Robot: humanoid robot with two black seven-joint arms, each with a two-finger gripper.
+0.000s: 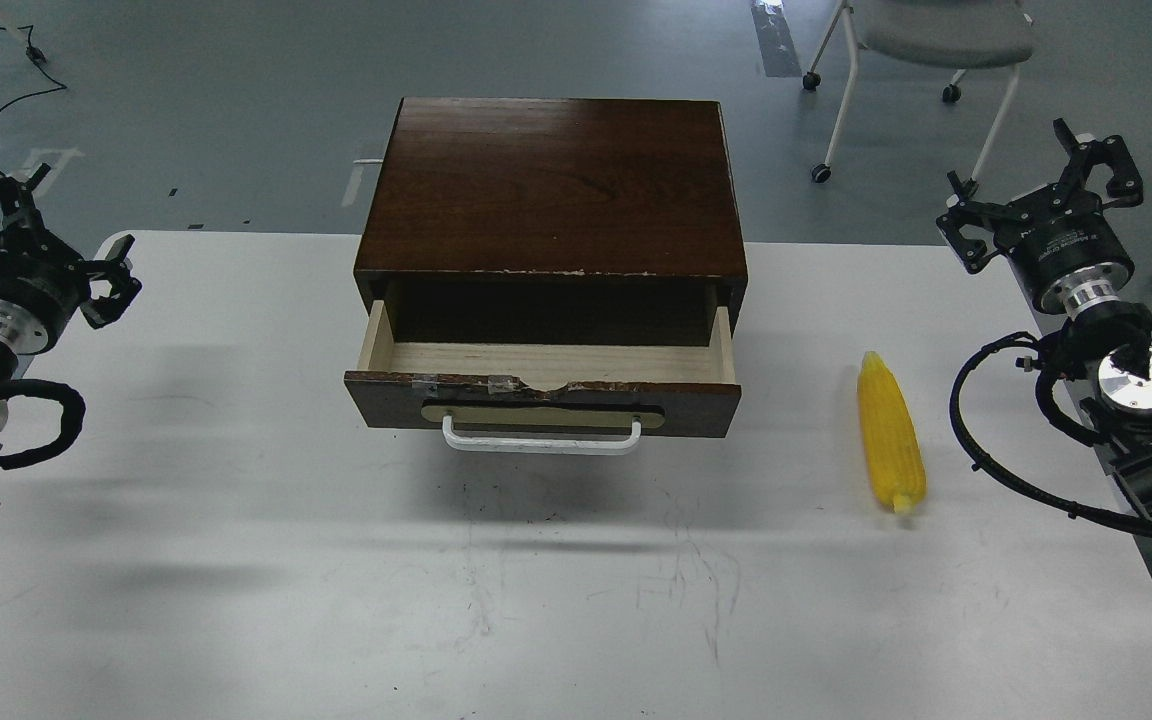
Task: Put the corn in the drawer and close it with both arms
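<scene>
The corn (891, 435), a bright yellow cob, lies on the white table to the right of the cabinet, its tapered tip pointing away from me. The drawer (546, 392) is pulled out of the dark wooden cabinet (551, 185); its pale wood inside shows nothing in it. Its white bar handle (541, 441) faces me. My left gripper (46, 235) hovers open at the table's far left edge, well apart from the drawer. Over the table's right edge my right gripper (1031, 190) is open too, beyond and to the right of the corn, holding nothing.
The white table (236, 520) stretches bare in front of the cabinet and to its left. A wheeled chair (926, 45) stands on the grey floor behind, at the right. Black cables (996, 450) loop off my right arm near the corn.
</scene>
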